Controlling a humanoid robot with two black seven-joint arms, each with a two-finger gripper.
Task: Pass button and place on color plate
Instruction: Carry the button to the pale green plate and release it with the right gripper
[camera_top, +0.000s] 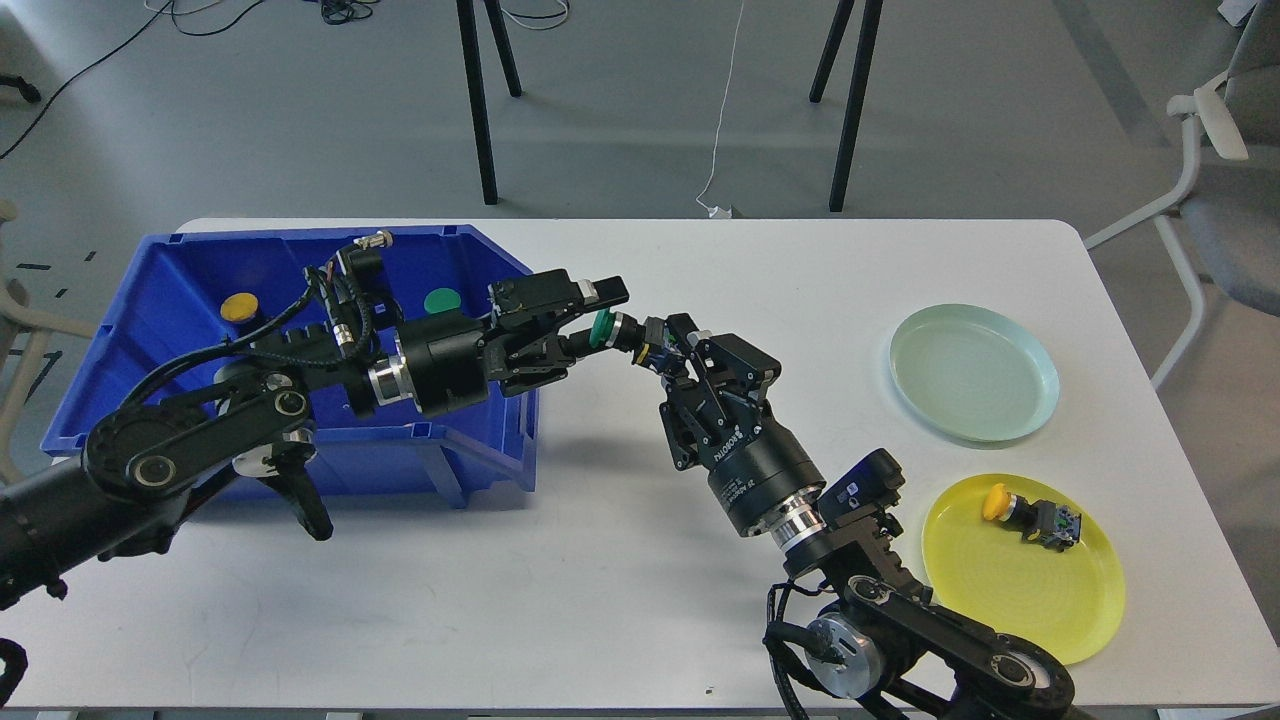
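Observation:
A green-capped button with a black body hangs above the table between my two grippers. My right gripper is shut on its black body from the right. My left gripper is open, its fingers spread above and below the green cap without pressing it. The pale green plate lies bare at the right. The yellow plate in front of it holds a yellow-capped button.
A blue bin stands at the left with a yellow button and a green button inside. My left arm reaches out over the bin's right wall. Chair and stand legs are beyond the far table edge.

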